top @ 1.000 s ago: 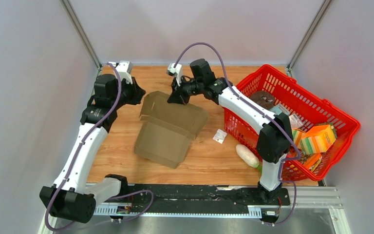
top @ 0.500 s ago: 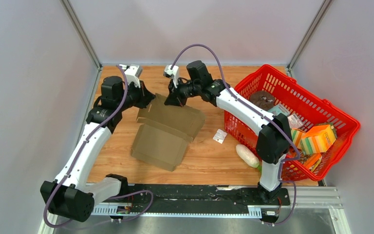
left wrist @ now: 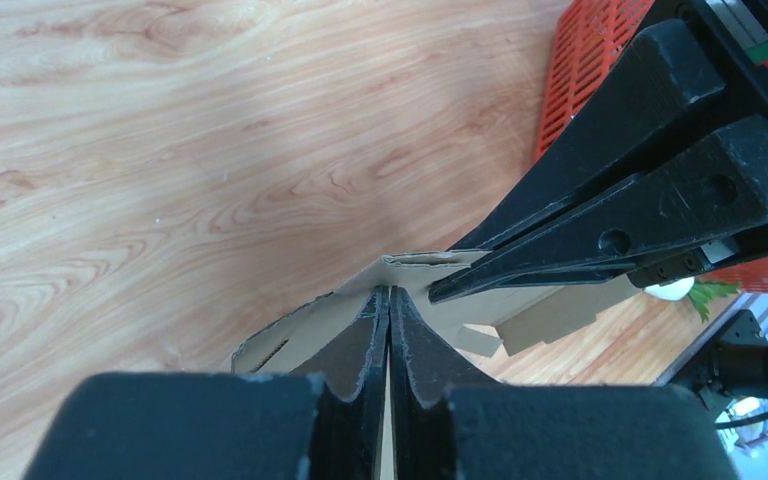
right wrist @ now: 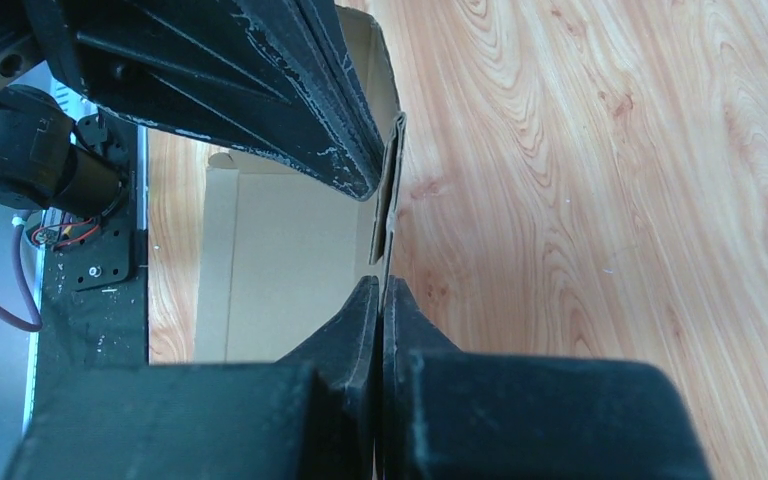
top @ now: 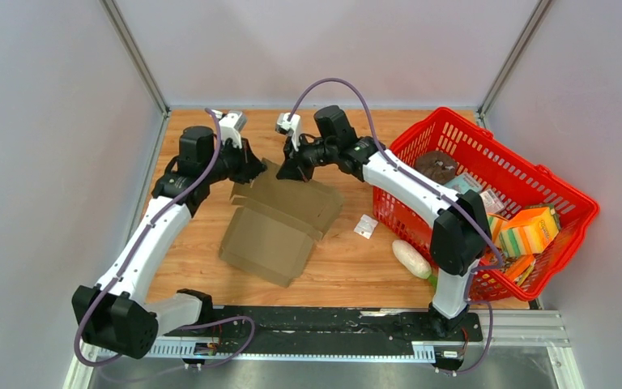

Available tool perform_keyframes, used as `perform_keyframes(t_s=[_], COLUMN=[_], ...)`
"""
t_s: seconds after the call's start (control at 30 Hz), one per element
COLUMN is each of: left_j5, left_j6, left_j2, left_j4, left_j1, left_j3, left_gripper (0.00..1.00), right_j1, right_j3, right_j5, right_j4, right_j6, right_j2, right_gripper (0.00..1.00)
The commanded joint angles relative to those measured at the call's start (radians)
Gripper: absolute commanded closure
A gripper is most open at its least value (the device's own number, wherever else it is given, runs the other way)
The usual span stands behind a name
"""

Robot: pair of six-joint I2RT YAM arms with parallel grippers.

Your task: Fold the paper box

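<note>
The paper box (top: 279,219) is a flat brown die-cut cardboard sheet on the wooden table, its far part raised. My left gripper (top: 255,172) is shut and empty at the sheet's far edge; the left wrist view shows its tips (left wrist: 388,292) in front of the cardboard (left wrist: 300,330). My right gripper (top: 286,172) is shut on the same far edge, just to the right. The right wrist view shows its tips (right wrist: 380,285) closed on the thin flap (right wrist: 392,190), with the sheet's panel (right wrist: 280,260) to the left. Each wrist view shows the other gripper's fingers close by.
A red plastic basket (top: 534,168) full of groceries stands at the right, against the right arm's side. A small white packet (top: 364,227) and a white and green vegetable (top: 411,258) lie between the sheet and the basket. Grey walls enclose the table.
My left arm has swung right to the sheet's far edge and now has its empty gripper beside the right gripper. The sheet is about where it was, with its far edge held up.
</note>
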Motion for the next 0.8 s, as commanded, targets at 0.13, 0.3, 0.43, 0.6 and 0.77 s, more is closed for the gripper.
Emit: perform_keyframes(t_s=[0.13, 0.3, 0.43, 0.6, 0.77], left_j5=[-0.138, -0.395, -0.582, -0.522, -0.36], left_j6=[-0.037, -0.204, -0.281, -0.37, -0.522], left_j2=[-0.156, -0.472, -0.681, -0.666, -0.574], left_j4=[0.002, -0.052, -0.158, -0.147, 0.044], left_j1=[-0.003, -0.003, -0.002, 0.047, 0.163], left_j3=[-0.055, -0.272, -0.366, -0.426, -0.5], left_gripper=[0.71, 0.68, 0.69, 0.71, 0.73], right_j1=[-0.012, -0.024, -0.035, -0.039, -0.047], right_j3=[0.02, 0.022, 0.016, -0.007, -0.019], right_j5=[-0.024, -0.011, -0.03, -0.037, -0.054], right_j4=[0.039, 0.027, 0.03, 0.047, 0.048], right_j6=[0.006, 0.004, 0.01, 0.019, 0.023], right_j2=[-0.072, -0.066, -0.075, -0.096, -0.115], right_gripper=[1.0, 1.0, 1.0, 1.0, 1.0])
